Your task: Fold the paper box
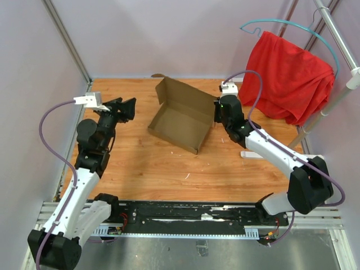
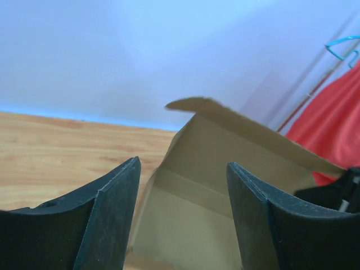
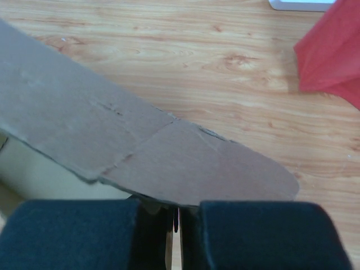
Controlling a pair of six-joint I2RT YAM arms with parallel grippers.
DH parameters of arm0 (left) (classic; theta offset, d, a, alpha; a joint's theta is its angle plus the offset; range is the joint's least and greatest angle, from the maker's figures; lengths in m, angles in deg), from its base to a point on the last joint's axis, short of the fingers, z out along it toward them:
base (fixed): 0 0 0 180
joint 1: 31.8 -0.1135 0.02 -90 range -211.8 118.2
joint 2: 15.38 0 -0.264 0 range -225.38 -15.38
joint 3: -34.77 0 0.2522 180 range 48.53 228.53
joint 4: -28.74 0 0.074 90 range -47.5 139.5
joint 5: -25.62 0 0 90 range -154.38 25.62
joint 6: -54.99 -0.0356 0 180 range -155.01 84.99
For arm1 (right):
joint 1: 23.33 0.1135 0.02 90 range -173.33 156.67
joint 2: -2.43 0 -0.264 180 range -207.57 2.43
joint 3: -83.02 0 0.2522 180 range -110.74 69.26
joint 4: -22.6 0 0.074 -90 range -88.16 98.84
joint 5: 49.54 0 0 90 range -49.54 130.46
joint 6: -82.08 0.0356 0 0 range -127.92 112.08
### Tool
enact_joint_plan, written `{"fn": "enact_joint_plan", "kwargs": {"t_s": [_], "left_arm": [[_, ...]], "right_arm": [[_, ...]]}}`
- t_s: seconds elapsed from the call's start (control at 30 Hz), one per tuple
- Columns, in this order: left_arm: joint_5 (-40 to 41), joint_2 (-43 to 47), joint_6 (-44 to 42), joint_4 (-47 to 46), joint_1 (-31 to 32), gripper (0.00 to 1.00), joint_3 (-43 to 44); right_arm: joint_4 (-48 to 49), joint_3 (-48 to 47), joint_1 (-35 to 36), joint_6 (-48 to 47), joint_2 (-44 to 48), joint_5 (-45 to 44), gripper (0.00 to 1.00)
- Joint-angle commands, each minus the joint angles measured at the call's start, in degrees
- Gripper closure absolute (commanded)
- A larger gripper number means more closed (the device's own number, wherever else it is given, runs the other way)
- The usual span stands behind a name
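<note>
The paper box (image 1: 183,115) is brown cardboard, half formed, with its tray open upward and its lid flap standing at the back of the wooden table (image 1: 169,169). My left gripper (image 1: 128,109) hangs left of it, apart from it. Its jaws are open and hold nothing, and the box's open inside (image 2: 208,185) shows between the fingers (image 2: 118,191). My right gripper (image 1: 216,109) is at the box's right side, shut on a thin cardboard edge. In the right wrist view a rounded flap (image 3: 169,157) lies just over that gripper (image 3: 175,216).
A red cloth (image 1: 292,76) hangs from a teal hanger on a metal rack (image 1: 337,39) at the back right, close to my right arm. A small white object (image 1: 250,153) lies on the wood beneath that arm. Pale walls close in the table's left and back.
</note>
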Motion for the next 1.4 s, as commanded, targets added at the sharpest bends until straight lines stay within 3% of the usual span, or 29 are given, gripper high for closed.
{"fn": "enact_joint_plan", "kwargs": {"t_s": [0.0,0.2,0.37,0.77,1.03,1.37], "left_arm": [[7.96,2.39,6.59,-6.86,0.05,0.33,-8.40],[12.21,1.63,13.13,-10.77,0.05,0.35,-15.47],[8.57,-2.37,13.01,-9.47,0.05,0.36,-11.48],[8.08,-8.32,12.25,-9.05,0.05,0.38,-9.57],[8.37,-10.96,11.97,-6.00,-0.01,0.40,-9.03],[4.71,-11.15,13.06,-7.69,-0.04,0.41,-11.76]], "right_arm": [[0.26,2.57,-0.28,-0.70,3.56,-3.40,0.99],[1.83,0.93,-2.48,-7.00,4.60,0.49,0.99],[2.87,-1.50,-8.35,-7.50,4.59,17.16,0.99],[0.21,-7.33,-17.83,-1.17,7.03,42.03,0.99],[-8.78,-14.80,-19.25,0.84,3.46,50.29,0.99],[-17.64,-12.85,-18.90,2.01,6.08,48.77,0.99]]}}
